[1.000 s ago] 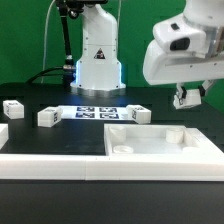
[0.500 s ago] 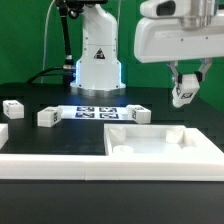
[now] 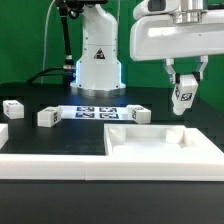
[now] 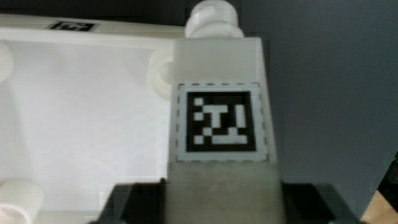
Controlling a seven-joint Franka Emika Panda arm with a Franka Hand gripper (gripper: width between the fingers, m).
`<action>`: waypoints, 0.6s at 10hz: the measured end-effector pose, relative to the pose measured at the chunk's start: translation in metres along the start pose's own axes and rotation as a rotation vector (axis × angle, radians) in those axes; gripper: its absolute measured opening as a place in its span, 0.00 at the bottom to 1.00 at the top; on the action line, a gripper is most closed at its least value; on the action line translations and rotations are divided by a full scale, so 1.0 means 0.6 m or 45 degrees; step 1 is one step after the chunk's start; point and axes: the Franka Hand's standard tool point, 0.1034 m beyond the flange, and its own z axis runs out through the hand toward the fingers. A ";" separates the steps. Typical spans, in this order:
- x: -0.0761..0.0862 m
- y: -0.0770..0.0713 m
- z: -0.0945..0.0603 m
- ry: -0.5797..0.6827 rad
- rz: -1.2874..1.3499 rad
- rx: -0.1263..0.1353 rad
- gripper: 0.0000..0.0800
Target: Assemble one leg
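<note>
My gripper (image 3: 182,92) is shut on a leg (image 3: 181,98), a small white post with a black-and-white tag, and holds it in the air above the far right corner of the white tray-like part (image 3: 165,146). In the wrist view the leg (image 4: 221,110) fills the middle, its tag facing the camera and its round peg pointing away, between my dark fingers (image 4: 128,200). The tray-like part (image 4: 80,100) lies beneath it. More legs lie on the table: one (image 3: 47,117) left of the marker board, one (image 3: 12,108) further left, one (image 3: 137,114) by the board's right end.
The marker board (image 3: 96,112) lies flat in front of the robot base (image 3: 98,62). A long white rail (image 3: 60,160) runs along the front of the table. A white piece (image 3: 2,132) shows at the exterior view's left edge.
My gripper with the leg has moved barely toward the exterior view's left and slightly up, staying above the tray-like part's far right corner. The leg now hangs more upright.
</note>
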 end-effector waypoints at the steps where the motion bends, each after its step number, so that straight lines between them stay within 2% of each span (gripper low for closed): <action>1: 0.007 0.005 -0.005 0.011 -0.015 -0.002 0.36; 2: 0.014 0.005 -0.008 0.021 -0.015 -0.001 0.36; 6: 0.015 0.007 -0.002 0.057 -0.021 -0.002 0.36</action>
